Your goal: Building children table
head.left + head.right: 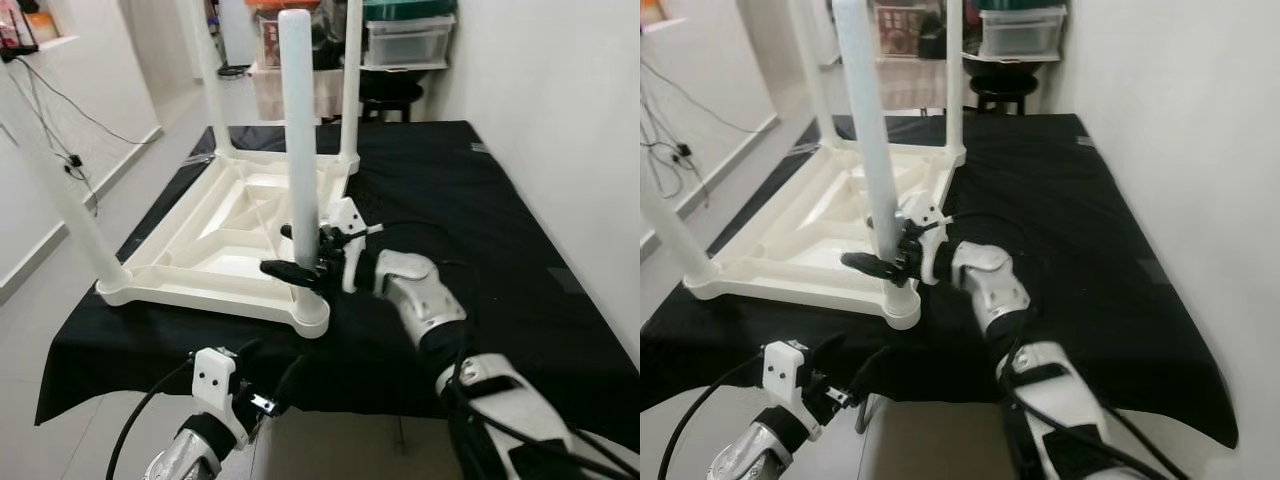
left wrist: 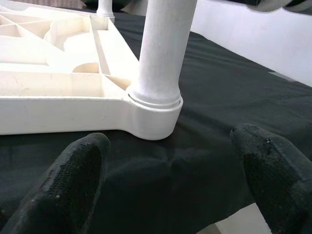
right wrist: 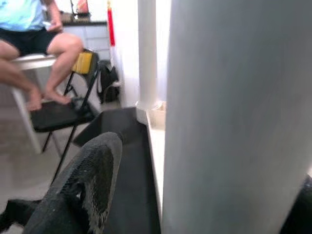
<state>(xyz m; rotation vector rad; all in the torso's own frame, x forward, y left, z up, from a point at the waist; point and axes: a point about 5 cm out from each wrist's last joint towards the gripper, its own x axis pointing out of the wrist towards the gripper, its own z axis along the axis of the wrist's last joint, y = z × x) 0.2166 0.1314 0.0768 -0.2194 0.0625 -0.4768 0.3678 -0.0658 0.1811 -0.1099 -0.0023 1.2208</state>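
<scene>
Black cloth [image 1: 480, 200] covers the desk and hangs over its front edge. On the cloth lies a white table top [image 1: 215, 235], upside down, with ribs showing inside its frame. Four white legs stand up from its corners. The near leg [image 1: 298, 130] is tall and sits in the corner socket [image 2: 153, 114] closest to the robot.

The right claw [image 1: 305, 262] is at this near leg, low down, just above the frame. One black finger [image 3: 83, 185] is on one side of the leg and the other is on the far side, so the claw is open around the leg. The right arm reaches over the cloth from the robot's right.

The left claw [image 1: 270, 385] is low at the front edge of the desk, near the corner socket but not touching it. Its two black fingers [image 2: 73, 180] are spread wide apart and hold nothing.

Behind the desk are a black stool [image 1: 390, 95] and plastic boxes [image 1: 405, 35]. Wires [image 1: 60, 120] hang on the left wall. A person's legs [image 3: 44, 63] show on a chair [image 3: 58, 109] far off.
</scene>
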